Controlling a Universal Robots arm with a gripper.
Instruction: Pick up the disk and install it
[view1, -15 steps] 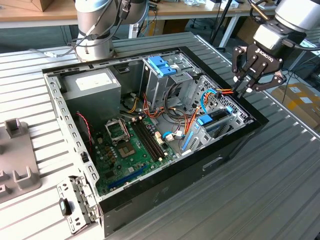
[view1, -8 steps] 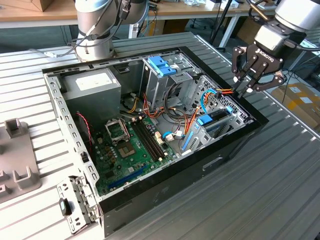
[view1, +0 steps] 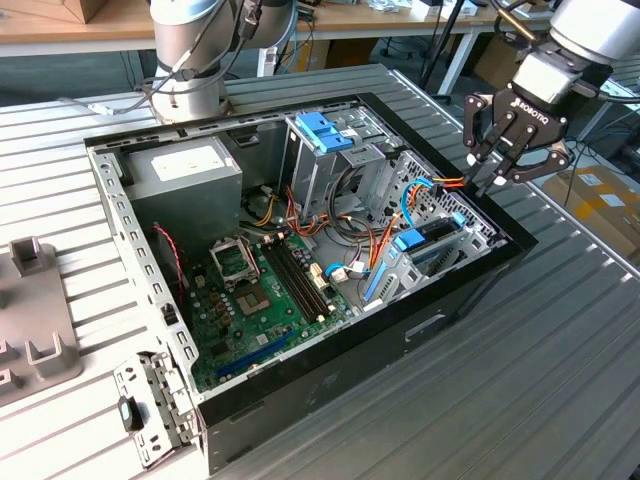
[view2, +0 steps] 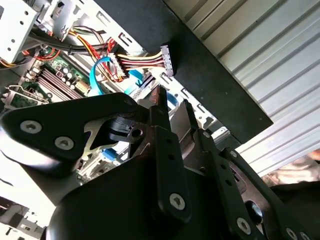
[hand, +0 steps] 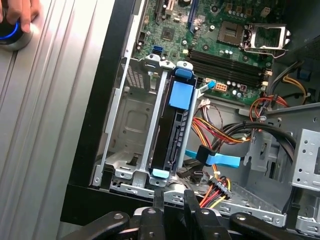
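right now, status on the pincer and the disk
Pincer above case's corner, holding nothing. Disk seated on edge in drive bay. Cables bunched beside it.

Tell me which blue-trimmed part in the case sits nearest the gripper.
The disk in its bay below the gripper, not the blue clip atop the tall drive cage.

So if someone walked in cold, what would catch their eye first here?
Probably the open computer case on the ribbed metal table, its green motherboard exposed. Next, the disk in its blue carrier, seated upright in the bay by the case wall, and the gripper poised above that corner.
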